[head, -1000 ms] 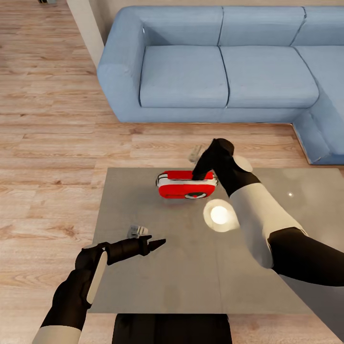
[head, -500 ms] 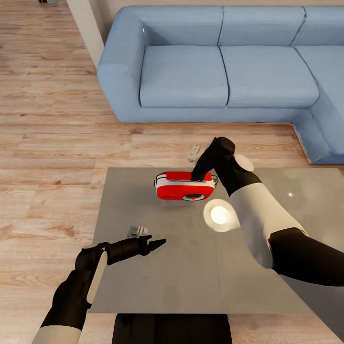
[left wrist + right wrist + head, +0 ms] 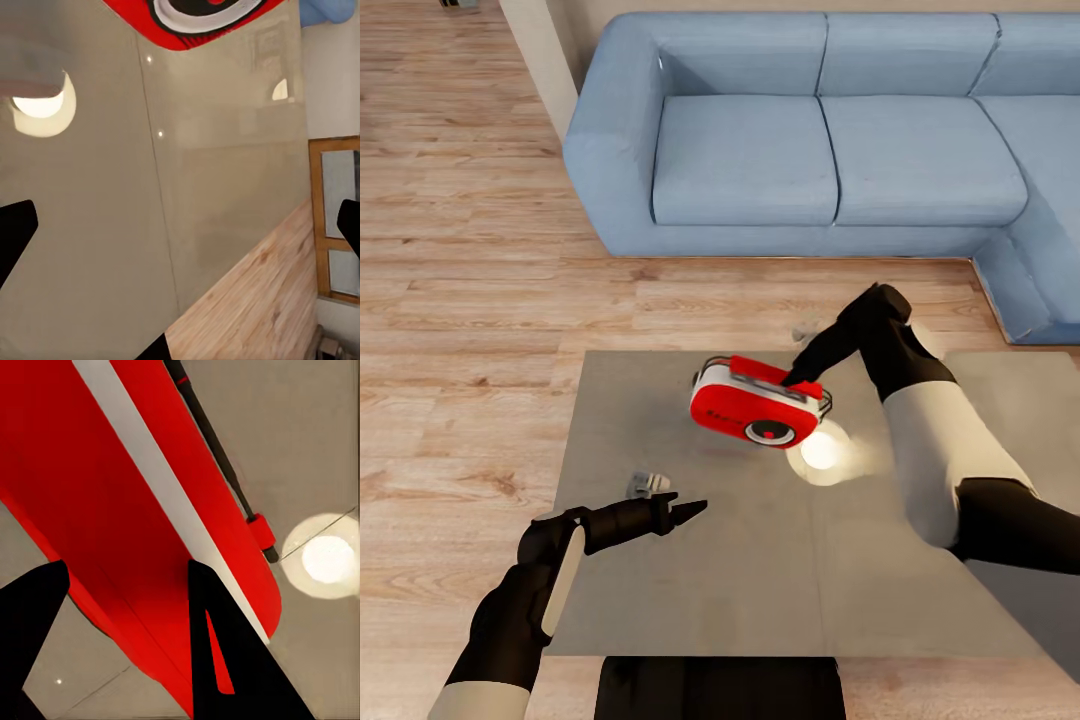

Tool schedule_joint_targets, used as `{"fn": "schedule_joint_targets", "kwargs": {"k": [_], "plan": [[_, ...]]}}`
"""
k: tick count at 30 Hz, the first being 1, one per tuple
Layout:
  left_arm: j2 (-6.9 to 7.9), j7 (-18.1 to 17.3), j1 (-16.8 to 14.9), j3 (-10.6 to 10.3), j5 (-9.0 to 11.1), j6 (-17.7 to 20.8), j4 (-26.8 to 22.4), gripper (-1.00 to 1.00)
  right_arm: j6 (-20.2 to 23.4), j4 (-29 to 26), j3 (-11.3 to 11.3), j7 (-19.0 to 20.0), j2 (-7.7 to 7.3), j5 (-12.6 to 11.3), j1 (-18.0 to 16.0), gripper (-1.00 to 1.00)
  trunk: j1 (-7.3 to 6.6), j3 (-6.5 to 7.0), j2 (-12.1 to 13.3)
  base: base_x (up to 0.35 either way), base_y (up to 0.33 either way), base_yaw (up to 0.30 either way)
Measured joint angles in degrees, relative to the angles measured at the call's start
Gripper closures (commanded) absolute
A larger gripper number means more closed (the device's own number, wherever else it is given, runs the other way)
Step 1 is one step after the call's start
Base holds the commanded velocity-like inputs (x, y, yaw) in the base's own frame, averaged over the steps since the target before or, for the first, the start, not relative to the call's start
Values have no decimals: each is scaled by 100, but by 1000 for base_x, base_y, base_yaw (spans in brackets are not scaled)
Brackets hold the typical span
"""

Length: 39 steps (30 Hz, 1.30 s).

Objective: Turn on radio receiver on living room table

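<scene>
Since the earlier frame the radio receiver [image 3: 758, 405] has tilted and turned above the table [image 3: 660, 590], dial now angled toward the bright reflection [image 3: 821, 450] just beside it. Right gripper [image 3: 801, 371] touches the receiver's top; jaw state unclear. Left gripper [image 3: 682, 513], well apart from the receiver, has fingers spread, nothing between.

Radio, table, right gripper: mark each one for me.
Radio [image 3: 745, 408], head view, on its red front face left of the dial.
Table [image 3: 760, 580], head view, on a bare patch of the glossy top.
Right gripper [image 3: 800, 377], head view, at the fingers on the radio's top edge.
</scene>
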Motion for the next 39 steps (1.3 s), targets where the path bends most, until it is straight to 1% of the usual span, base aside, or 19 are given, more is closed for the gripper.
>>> {"fn": "schedule_joint_targets", "kwargs": {"k": [3, 5, 7, 10, 11, 12, 13, 15, 16, 17, 18, 20, 25, 27, 29, 32, 36, 37, 39], "plan": [[-1, 0, 0, 0, 0, 0, 0, -100, 162, 0, -76, 29, -126, -56, 0, 100, 0, 0, 0, 0, 0, 0], [-1, 0, 0, 0, 0, 0, 0, -100, 381, 2, -95, 36, -234, -180, -1, 100, 0, 0, 0, 0, 0, 0], [-1, 0, 0, 0, 0, 0, 0, -100, 558, 5, -99, 39, -337, -352, 0, 100, 0, 0, 0, 0, 0, 0], [-1, -4, 0, 0, 0, 0, 0, -100, 951, 17, -105, 38, -516, -775, -1, 100, 0, 0, 0, 0, 0, 0], [-1, -5, 0, 0, 0, 0, 0, -100, 1045, 21, -105, 32, -558, -837, 0, 100, 0, 0, 0, 0, 0, 0], [-1, -6, 0, 0, 0, 0, 0, -100, 1203, 26, -108, 30, -627, -932, -1, 100, 0, 0, 0, 0, 0, 0], [-1, -6, 0, 0, 0, -1, 0, -100, 1458, 29, -183, 33, -728, -1097, -2, 100, 0, 0, -1, 0, 0, 0], [-1, -8, 0, 0, 0, 0, 1, -100, 1671, 31, -447, 28, -815, -1299, -2, 100, 0, 0, -1, 0, 0, 0], [-1, -8, 0, 0, 0, 0, 0, -100, 1868, 72, -885, 19, -900, -1543, 3, 100, 1, -1, 2, 0, 0, 0], [-1, -8, 0, 0, 1, 0, 0, -100, 1932, -17, -1334, 13, -942, -1655, -3, 100, -1, 1, -2, 0, 0, 0], [-1, -9, 0, 0, 1, 0, 0, -100, 1944, 40, -1497, 13, -953, -1677, -1, 100, -1, 0, -1, 0, 0, 0], [-1, -15, 0, 0, 0, 0, 0, -100, 1963, 75, -1686, 20, -969, -1704, 3, 100, 0, 0, 0, 0, 0, 0], [5, -46, 0, 0, 0, 0, -2, -100, 1983, 372, -1878, 37, -1023, -1787, 49, 100, 0, 0, 0, 0, 0, 0], [6, -50, 0, 0, 3, -1, -6, -100, 1995, 551, -2042, 39, -1061, -1904, 57, 100, 0, 0, 0, 0, 0, 0], [7, -54, -1, 0, 6, 0, -7, -100, 2003, 883, -2148, 41, -1086, -1999, 62, 100, 0, 0, 1, 0, 0, 0], [6, -53, -1, 0, 6, 0, -8, -100, 1940, 1457, -2202, 42, -1121, -2063, 112, 100, 0, -1, 1, 0, 0, 0], [7, -53, -1, 0, 5, 0, -8, -100, 1645, 1710, -2220, 41, -1140, -2098, 429, 100, 0, -1, 1, 0, 0, 0], [6, -53, -1, 0, 3, 3, -8, -100, 1523, 1729, -2224, 41, -1142, -2171, 528, 100, 0, -1, 1, 0, 0, 0], [2, -53, -1, 0, 1, 4, -8, -100, 1298, 1756, -2238, 43, -1156, -2426, 744, 100, 0, 0, 0, 0, 0, 0]]}}
